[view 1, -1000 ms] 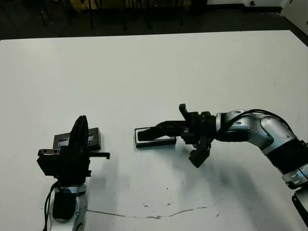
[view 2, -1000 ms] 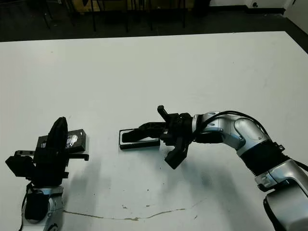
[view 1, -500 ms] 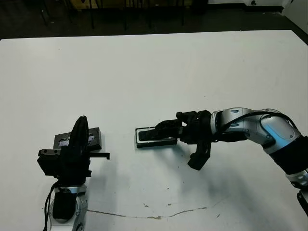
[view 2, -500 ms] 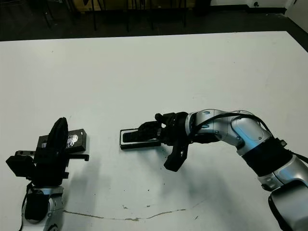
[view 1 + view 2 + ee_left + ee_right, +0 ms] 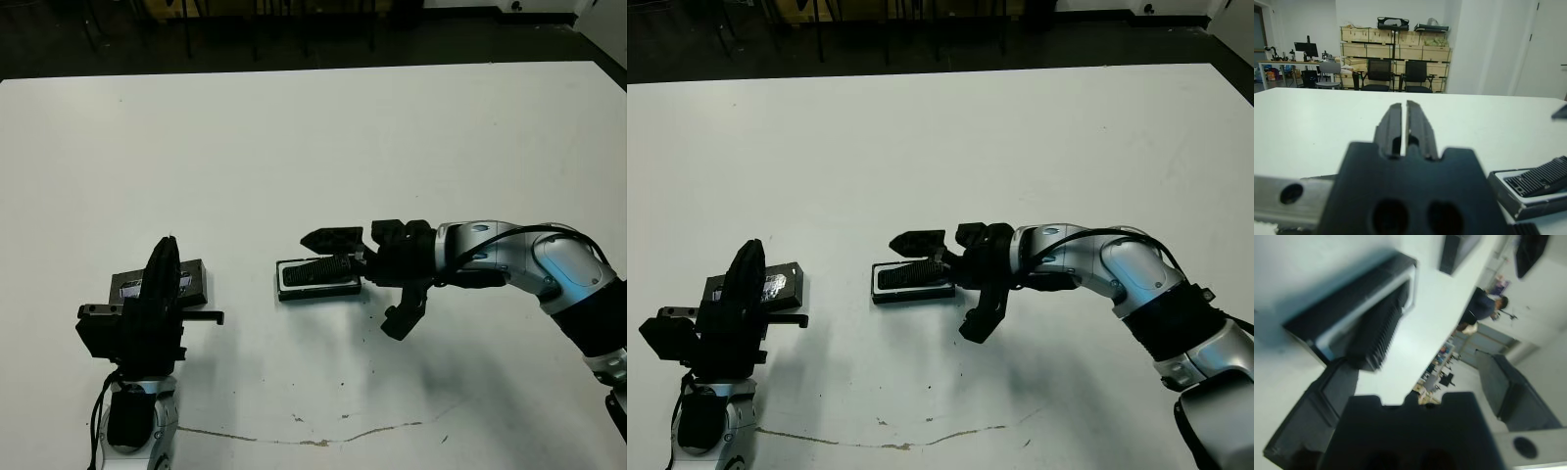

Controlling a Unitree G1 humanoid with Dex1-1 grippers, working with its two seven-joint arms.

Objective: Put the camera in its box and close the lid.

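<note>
Fingers of the left gripper stand pressed together with only a hairline slit between them, holding nothing, the arm raised upright at the near left of the white table. Just behind that gripper, partly hidden by it, the lid lies flat on the table with its shiny label facing up. Well to the right of the lid, near the middle of the table, sits the box, its white rim showing around a dark ribbed shape that lies in or over it. Whether that shape is the camera or a finger of the right gripper cannot be told from the head views; in the right wrist view the ribbed black camera lies in the white-lined tray. The right gripper is spread wide and grips nothing: one finger is lifted clear above the box's right end, the other sits low at that same end. Behind it the silver right arm stretches in from the right edge.
</note>
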